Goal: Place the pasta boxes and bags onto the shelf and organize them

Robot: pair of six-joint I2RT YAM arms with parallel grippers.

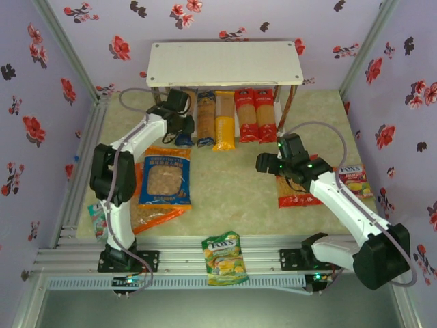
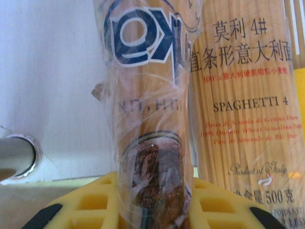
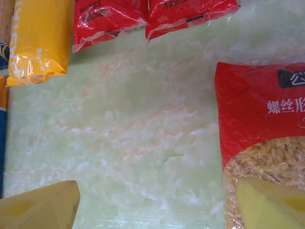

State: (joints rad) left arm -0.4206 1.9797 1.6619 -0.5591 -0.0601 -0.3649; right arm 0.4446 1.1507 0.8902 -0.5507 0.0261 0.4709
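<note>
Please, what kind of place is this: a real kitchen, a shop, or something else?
Probably a staged robot test cell, not a home: floral panels enclose a table, an aluminium rail holds two arms, and a shelf stands at the back.

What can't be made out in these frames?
- Packs' far ends: top view, shelf covers them.
- Red bag: top view, right arm overlaps; right wrist, cut by edge.
- Left gripper's grip on brown pack: left wrist view too close to tell.

jaws grip brown pack (image 2: 148,119) | spaghetti pack (image 2: 248,136) (marked SPAGHETTI 4) just beside it
</note>
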